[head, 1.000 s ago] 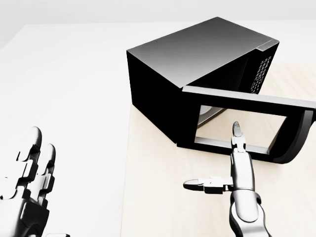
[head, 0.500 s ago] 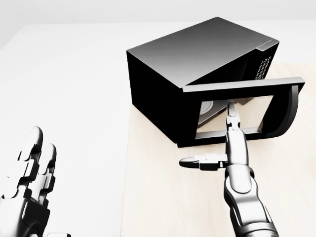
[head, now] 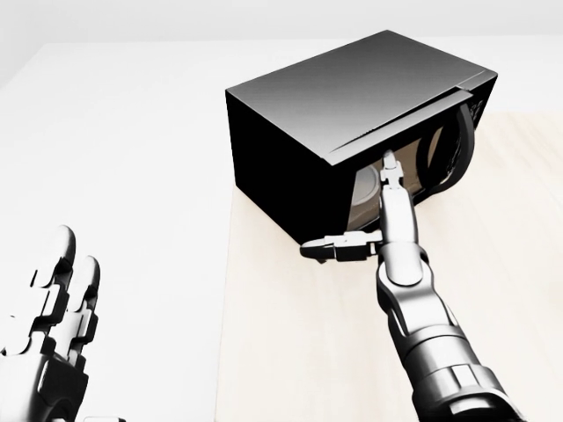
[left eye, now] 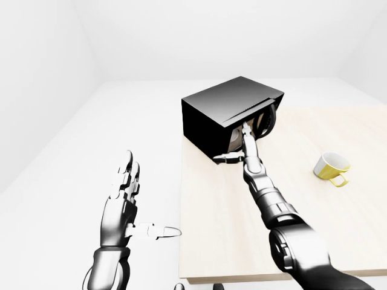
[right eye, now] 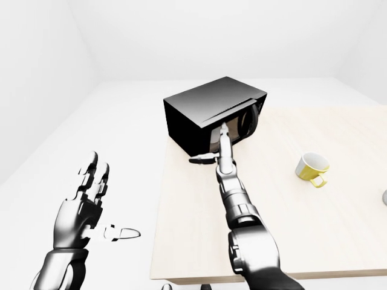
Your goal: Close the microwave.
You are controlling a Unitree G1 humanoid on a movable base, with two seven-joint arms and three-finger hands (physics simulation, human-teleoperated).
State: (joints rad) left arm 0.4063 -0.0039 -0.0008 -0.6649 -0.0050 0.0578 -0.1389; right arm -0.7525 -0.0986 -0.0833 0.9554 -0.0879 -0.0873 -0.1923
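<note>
The black microwave stands on the light wooden table, at the top middle of the head view. Its door is almost shut, with a narrow gap still showing along its top edge. The curved handle is at the door's right end. My right hand is open, with its long finger stretched out against the door's glass and its thumb pointing left. My left hand is open and empty at the lower left, off the table.
A yellow mug stands upright on the table, right of the microwave in the left-eye view. The table's left edge runs down just left of my right arm. White floor lies beyond it.
The microwave door has swung from wide open to almost shut. My right hand has moved up and away with it, finger on the glass. The left hand has not moved.
</note>
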